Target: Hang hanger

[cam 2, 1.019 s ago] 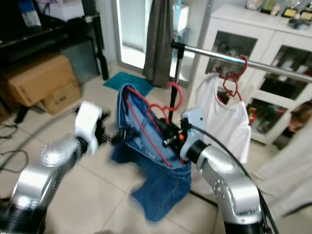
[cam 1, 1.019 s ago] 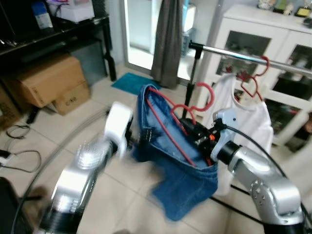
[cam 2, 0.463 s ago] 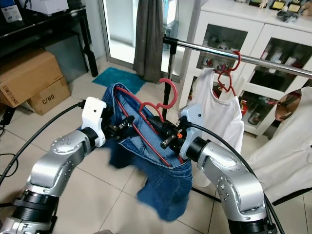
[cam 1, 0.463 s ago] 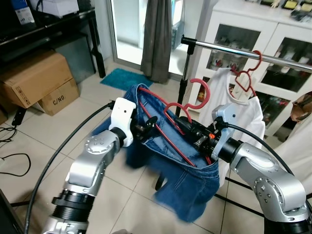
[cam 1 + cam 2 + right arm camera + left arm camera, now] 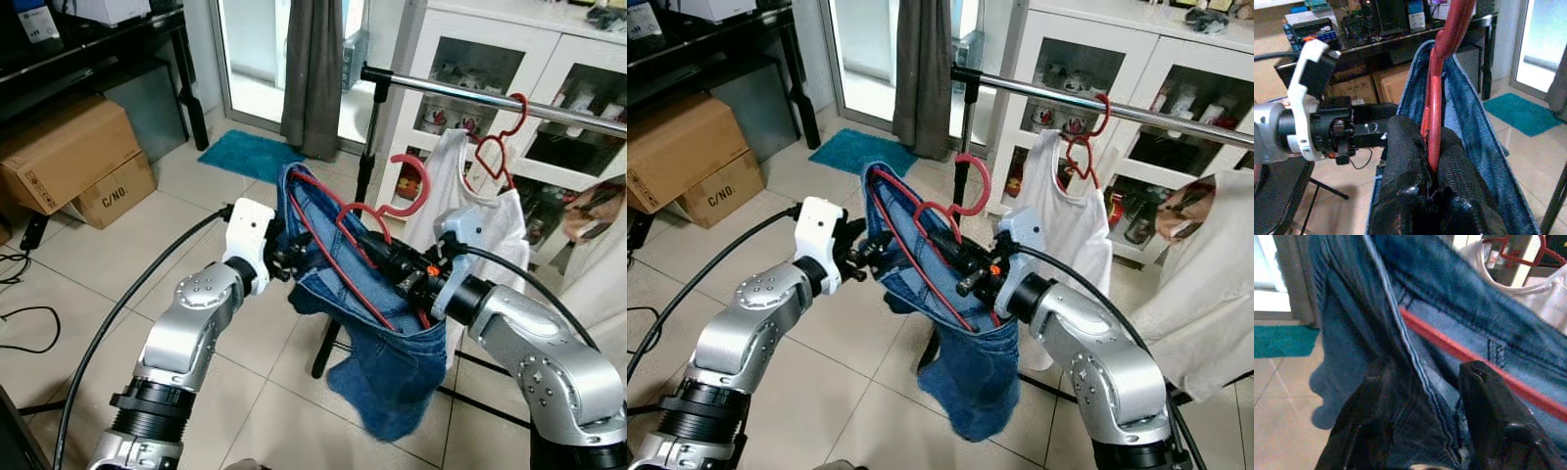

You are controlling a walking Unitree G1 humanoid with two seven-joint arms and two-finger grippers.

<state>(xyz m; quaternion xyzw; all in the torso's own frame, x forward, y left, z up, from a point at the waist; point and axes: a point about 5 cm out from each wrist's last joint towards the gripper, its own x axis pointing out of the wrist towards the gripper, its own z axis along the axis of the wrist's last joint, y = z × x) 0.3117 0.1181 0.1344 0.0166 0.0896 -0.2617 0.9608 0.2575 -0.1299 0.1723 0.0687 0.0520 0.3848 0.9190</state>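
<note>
Red hanger [image 5: 361,230] w/ blue denim jeans [image 5: 377,323] draped on it, held mid-air below metal rail [image 5: 490,96]. Right gripper [image 5: 1431,147] clenched on hanger's thin rod. Left gripper [image 5: 1422,387] open around jeans waistband. Cardboard box [image 5: 113,191] on tile floor reads "C/NO."

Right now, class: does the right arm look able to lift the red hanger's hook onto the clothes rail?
Probably yes. The right gripper is shut on the red hanger, whose hook sits just below the clothes rail, left of the white shirt, with open air between them.
</note>
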